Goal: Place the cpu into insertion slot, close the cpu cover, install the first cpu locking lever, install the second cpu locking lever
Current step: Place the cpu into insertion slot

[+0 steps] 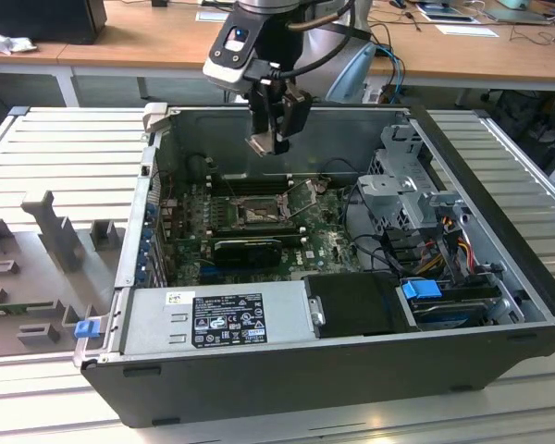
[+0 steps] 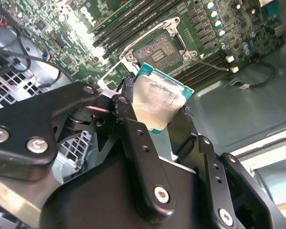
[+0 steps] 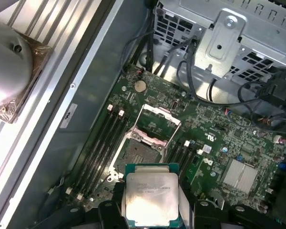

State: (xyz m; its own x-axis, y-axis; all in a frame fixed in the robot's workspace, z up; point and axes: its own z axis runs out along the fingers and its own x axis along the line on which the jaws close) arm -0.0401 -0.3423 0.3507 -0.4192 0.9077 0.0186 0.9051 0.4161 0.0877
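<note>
We see the gripper (image 1: 274, 139) clamped on the cpu (image 2: 157, 100), its fingers (image 2: 133, 129) gripping two opposite edges. The cpu hangs above the open case (image 1: 351, 370), well clear of the green board (image 3: 214, 124). Below, in the first wrist view, the slot (image 3: 139, 151) lies uncovered, with the cover (image 3: 160, 110) tilted up beside it.
</note>
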